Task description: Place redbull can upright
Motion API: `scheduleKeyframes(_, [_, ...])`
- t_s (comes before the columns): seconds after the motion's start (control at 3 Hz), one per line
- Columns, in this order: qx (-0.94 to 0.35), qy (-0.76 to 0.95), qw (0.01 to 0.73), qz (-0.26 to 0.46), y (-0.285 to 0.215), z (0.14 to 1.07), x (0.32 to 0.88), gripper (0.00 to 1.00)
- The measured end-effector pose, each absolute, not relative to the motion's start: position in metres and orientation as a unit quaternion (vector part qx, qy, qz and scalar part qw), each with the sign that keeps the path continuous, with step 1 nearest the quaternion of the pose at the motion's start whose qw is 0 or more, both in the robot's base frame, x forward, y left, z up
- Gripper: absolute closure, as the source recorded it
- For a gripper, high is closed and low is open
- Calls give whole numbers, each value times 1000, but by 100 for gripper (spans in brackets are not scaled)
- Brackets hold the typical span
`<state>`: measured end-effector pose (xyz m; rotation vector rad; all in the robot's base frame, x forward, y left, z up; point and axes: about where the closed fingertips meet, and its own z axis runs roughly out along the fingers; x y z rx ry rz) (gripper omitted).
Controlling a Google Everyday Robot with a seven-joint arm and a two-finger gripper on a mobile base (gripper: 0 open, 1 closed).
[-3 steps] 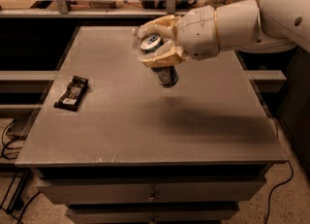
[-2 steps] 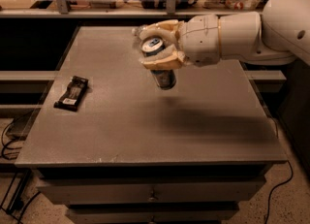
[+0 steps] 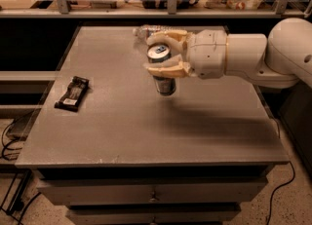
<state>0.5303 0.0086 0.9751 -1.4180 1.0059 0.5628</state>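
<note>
Holding the can upright at the middle of the table, slightly toward the far edge, silver top turned to the camera. Pinched high on the body by the gripper, fingers pressed to either side just under the rim. Base either touching the tabletop or just above it; impossible to tell.

First risk: letting go too early. If dropped from any height on so narrow a base, likely to rock, topple and roll toward the right or near edge. Safer seated flat before spreading the fingers.

Second: releasing with a lean. Possibly a touch off vertical, hard to judge from this angle. If set down on one edge of the base, apt to tip once freed.

Third: dragging on withdrawal. Gripped this closely, liable to be snagged at the rim and pulled over if opened too little or drawn back along the arm toward the right edge.

Fourth: pressing down too hard, denting thin metal or skidding it sideways.

Bottle just behind the gripper, near the far edge: close enough to be knocked by the far finger on opening. Packet by the left edge, well apart, no concern.
</note>
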Motion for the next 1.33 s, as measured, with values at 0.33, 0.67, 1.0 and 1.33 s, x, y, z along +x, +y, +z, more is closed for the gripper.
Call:
scheduleKeyframes(0.33, [-599,445,618,248,3,965,529,60])
scheduleKeyframes(0.67, [-584,456,623,252,-2,953,526,36])
scheduleKeyframes(1.0, [-571,468,624,256,-6,941,523,13])
scheduleKeyframes(1.33, [-548,489,629,254,-13,928,514,0])
